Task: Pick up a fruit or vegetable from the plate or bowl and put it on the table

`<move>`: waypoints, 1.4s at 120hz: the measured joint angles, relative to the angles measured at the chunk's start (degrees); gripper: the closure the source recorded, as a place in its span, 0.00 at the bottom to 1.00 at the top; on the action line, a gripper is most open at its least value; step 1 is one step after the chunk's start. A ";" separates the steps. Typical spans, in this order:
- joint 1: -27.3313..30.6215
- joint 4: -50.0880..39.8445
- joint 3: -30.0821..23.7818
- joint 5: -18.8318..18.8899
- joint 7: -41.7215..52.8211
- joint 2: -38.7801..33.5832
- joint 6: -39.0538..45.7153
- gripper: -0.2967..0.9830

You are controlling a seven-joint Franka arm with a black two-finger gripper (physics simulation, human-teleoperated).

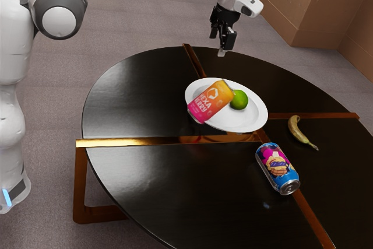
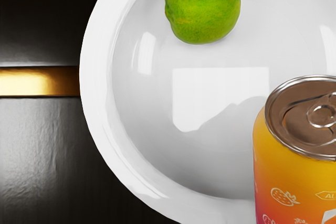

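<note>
Approach step, by the look of it: end effector (image 1: 218, 45) up above the bench (image 1: 134, 97), fingers apart, nothing gripped. Lime (image 1: 239, 100) is in the white bowl (image 1: 250, 123), beside the hexa berry can (image 1: 211, 102) (leaning, could be knocked). For the next move, the end effector should be centred over the lime and lowered with the can avoided. Banana (image 1: 298, 131) is on the bench, outside the bowl.

Round black table (image 1: 134, 97), grey floor (image 1: 145, 27).
Glossy top with pale light glints and crossing brass-coloured strips (image 1: 116, 142); brown leg frame (image 1: 80, 185), exterior view's near left; brown upright panels (image 1: 309, 4), its far right.
</note>
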 joint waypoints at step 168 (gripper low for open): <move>-4.29 19.72 0.02 -7.19 -27.12 19.06 2.65 0.23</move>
